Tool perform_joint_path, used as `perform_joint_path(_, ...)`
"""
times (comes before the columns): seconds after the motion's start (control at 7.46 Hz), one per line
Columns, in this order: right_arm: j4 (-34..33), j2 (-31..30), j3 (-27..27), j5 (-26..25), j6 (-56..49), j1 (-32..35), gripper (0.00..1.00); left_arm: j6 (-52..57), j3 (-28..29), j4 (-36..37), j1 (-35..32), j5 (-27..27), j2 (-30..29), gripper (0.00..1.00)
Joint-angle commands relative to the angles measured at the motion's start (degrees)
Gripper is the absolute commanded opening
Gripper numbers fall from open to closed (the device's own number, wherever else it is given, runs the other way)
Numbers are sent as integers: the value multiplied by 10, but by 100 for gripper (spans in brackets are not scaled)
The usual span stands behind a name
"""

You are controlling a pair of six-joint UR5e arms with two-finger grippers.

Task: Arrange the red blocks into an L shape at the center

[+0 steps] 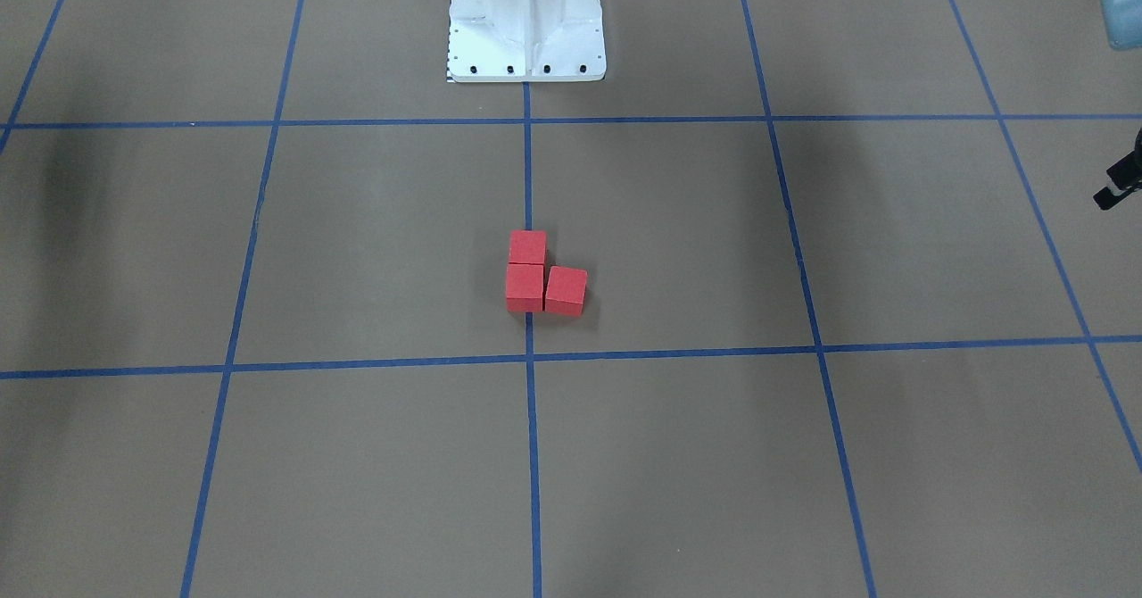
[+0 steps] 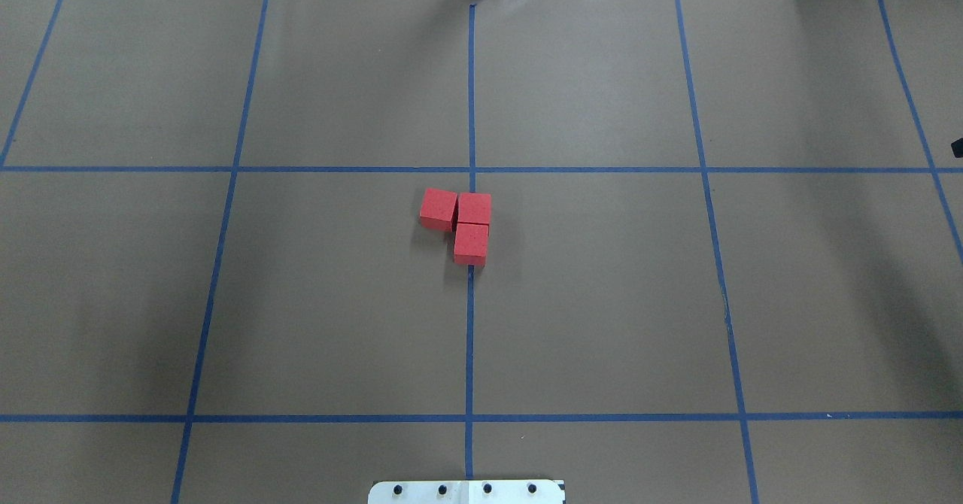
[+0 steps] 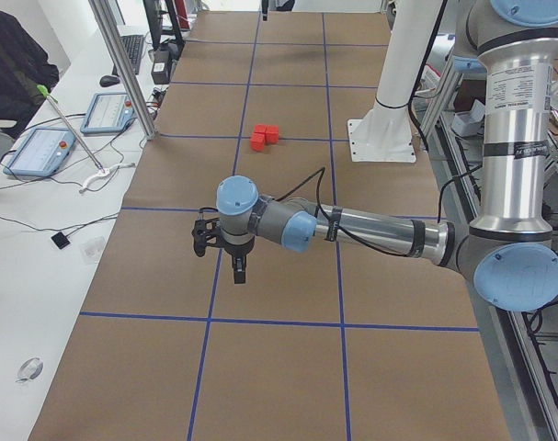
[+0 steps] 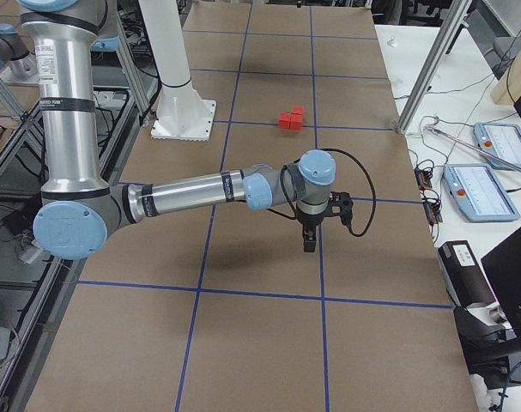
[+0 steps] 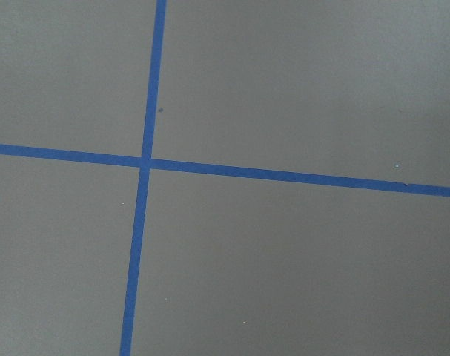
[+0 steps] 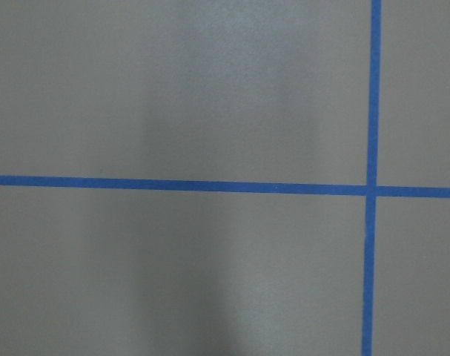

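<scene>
Three red blocks sit touching in an L shape on the middle blue tape line. In the overhead view two lie side by side and one is nearer the base. They also show in the front view. My left gripper hangs over a tape crossing far from the blocks, toward the table's left end. My right gripper hangs likewise toward the right end. Both hold nothing that I can see. I cannot tell whether either is open or shut. The wrist views show only brown floor and tape.
The white robot base stands behind the blocks on the centre line. Tablets and cables lie on the white bench beyond the far table edge. Metal frame posts stand at that edge. A dark gripper part pokes in at the front view's edge.
</scene>
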Motion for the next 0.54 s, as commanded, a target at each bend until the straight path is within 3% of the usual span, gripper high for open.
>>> perform_joint_path(0.0,0,0,-12,10,-9,21,100,5,18,15,-15,-4,-1,100)
perform_joint_path(0.4,1,-2,-13,5,-9,22,100,5,51,9,-15,-6,-4,100)
